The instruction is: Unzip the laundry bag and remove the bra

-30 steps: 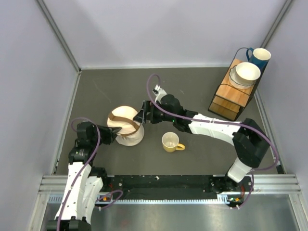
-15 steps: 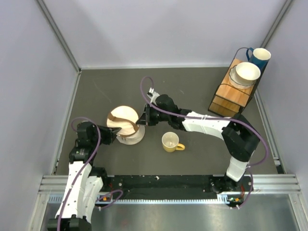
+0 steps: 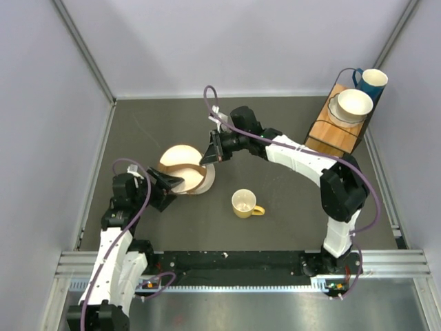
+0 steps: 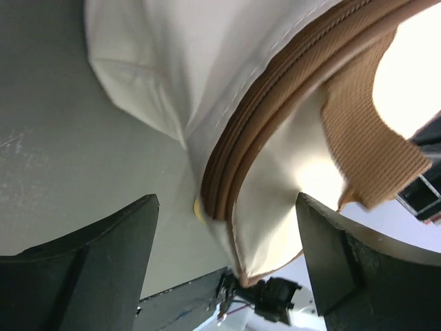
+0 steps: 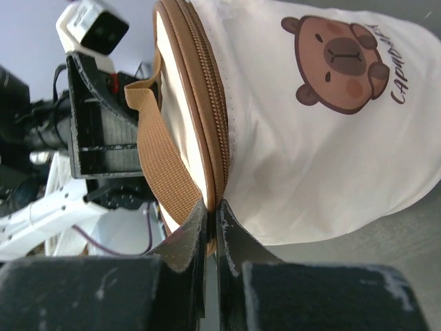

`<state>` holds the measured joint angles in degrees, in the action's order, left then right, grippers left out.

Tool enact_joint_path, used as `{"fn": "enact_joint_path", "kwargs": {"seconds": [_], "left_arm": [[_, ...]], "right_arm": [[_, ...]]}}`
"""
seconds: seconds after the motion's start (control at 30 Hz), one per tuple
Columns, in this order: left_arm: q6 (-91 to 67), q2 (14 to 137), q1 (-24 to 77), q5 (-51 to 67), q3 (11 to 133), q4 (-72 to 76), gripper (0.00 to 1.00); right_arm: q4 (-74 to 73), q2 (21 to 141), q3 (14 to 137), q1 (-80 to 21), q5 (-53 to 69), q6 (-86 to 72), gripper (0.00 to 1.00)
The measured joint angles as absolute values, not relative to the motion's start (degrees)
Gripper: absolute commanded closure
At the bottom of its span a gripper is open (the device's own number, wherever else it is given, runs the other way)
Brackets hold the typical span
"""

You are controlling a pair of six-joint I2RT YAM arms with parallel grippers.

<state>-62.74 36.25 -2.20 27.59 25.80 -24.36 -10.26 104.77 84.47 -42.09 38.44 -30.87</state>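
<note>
The laundry bag (image 3: 182,162) is a cream drum with a brown zip rim (image 5: 207,124), a brown strap (image 5: 162,158) and a bear print (image 5: 337,55), and it stands upright left of centre. My right gripper (image 3: 204,160) reaches in from the right. In the right wrist view its gripper (image 5: 213,210) is shut on the brown zip rim. My left gripper (image 3: 176,189) stands open at the bag's near-left side. The bag's rim (image 4: 275,117) hangs loose between the wide-apart fingers (image 4: 89,269), untouched. The bra is hidden.
A yellow mug (image 3: 244,203) stands just right of the bag, near my right forearm. At the back right a wooden rack (image 3: 335,134) carries a white bowl (image 3: 353,103) and a blue mug (image 3: 373,81). Grey walls close in the left, far and right sides.
My right gripper closed on the bag's zip rim. My left gripper let go of the bag and opened wide.
</note>
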Motion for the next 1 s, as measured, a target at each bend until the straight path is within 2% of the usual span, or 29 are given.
{"fn": "enact_joint_path", "kwargs": {"seconds": [0.13,0.27,0.3,0.33,0.37,0.43,0.57,0.8,0.9,1.0], "left_arm": [[-61.1,36.6,-2.2,32.0,22.8,-19.8,0.22],[-60.1,37.9,-2.1,34.5,22.7,-16.5,0.72],[-59.9,38.2,-2.1,35.2,22.8,-16.0,1.00],[-60.0,38.5,-2.1,35.8,22.9,-15.3,1.00],[-60.2,38.8,-2.1,36.2,23.0,-14.6,1.00],[-59.8,39.5,-1.9,36.8,23.7,-13.7,1.00],[-60.2,41.3,-1.9,36.1,24.4,-13.6,1.00],[-63.8,42.8,-1.9,34.2,25.2,-14.4,1.00],[-64.9,43.1,-1.9,33.3,26.1,-15.6,1.00],[-65.7,43.5,-1.9,32.6,26.9,-16.3,1.00]], "right_arm": [[-12.1,107.1,84.9,-41.8,44.8,-29.9,1.00],[-12.9,109.0,85.6,-41.8,47.7,-29.7,1.00],[-13.3,109.3,85.6,-41.8,48.1,-29.6,0.95],[-13.7,109.6,85.6,-41.8,48.1,-29.6,0.58],[-14.4,109.8,85.6,-41.8,48.0,-29.5,0.46],[-15.6,109.8,85.6,-41.8,47.7,-29.2,0.33],[-15.7,107.1,83.8,-42.0,41.8,-28.1,0.37],[-9.9,86.1,67.0,-43.1,25.2,-26.6,0.37],[-5.8,80.6,62.8,-47.5,18.3,-24.3,0.37],[-0.2,80.4,59.2,-53.7,14.5,-22.4,0.38]]}}
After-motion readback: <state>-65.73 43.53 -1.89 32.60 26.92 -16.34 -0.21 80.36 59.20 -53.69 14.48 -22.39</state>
